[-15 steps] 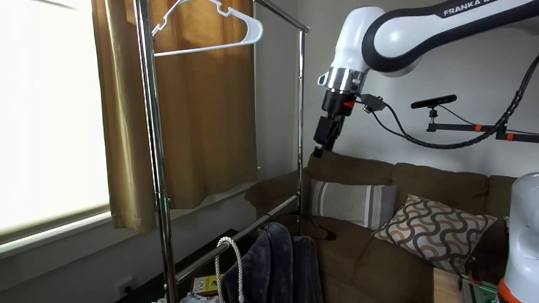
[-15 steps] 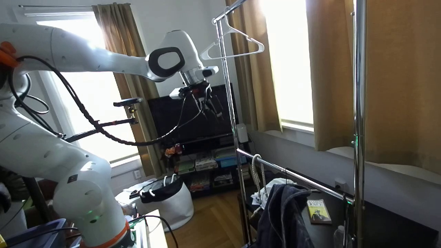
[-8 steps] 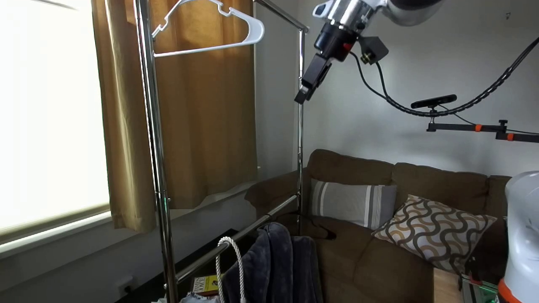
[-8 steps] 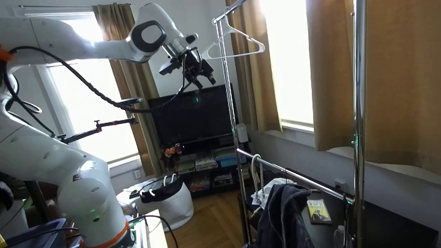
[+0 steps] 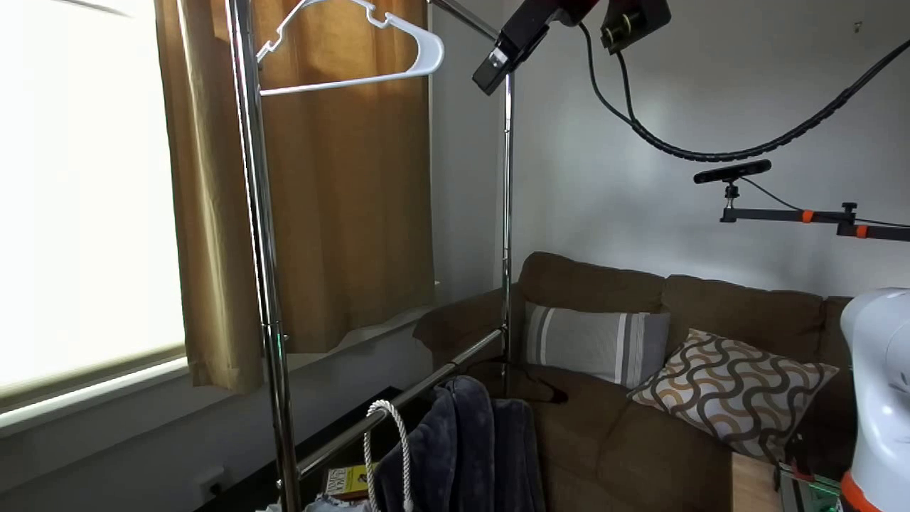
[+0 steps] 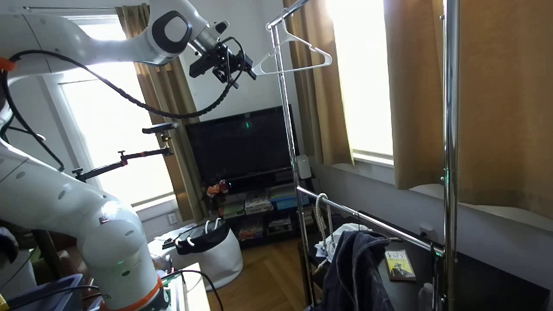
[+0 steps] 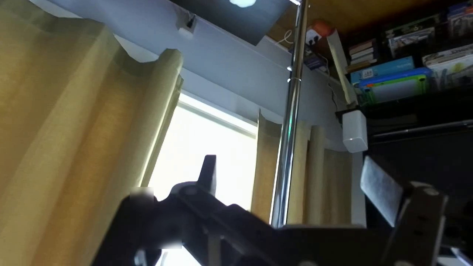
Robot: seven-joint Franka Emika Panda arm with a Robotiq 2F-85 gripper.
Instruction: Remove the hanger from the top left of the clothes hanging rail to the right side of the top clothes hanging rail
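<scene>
A white plastic hanger [image 5: 345, 82] hangs in both exterior views. In an exterior view the hanger [image 6: 302, 69] hangs by its hook at the end of the chrome top rail [image 6: 298, 6], near an upright. My gripper [image 6: 244, 79] is level with the hanger's lower edge and close to its near end. In an exterior view my gripper [image 5: 490, 71] is right of the hanger, with a gap between them. In the wrist view my gripper [image 7: 295, 181] has its fingers wide apart with nothing held. The hanger does not show in the wrist view.
A chrome upright [image 7: 286, 155] shows beyond the fingers in the wrist view. A dark robe [image 6: 354, 268] and a rope handle [image 6: 320, 216] hang on the lower rail [image 6: 380, 226]. A camera on an arm [image 5: 789, 215] and a sofa [image 5: 590, 284] stand behind.
My gripper has risen and tilted from pointing down toward a flatter angle. It has come up to the hanger's height. The hanger still hangs in the same place.
</scene>
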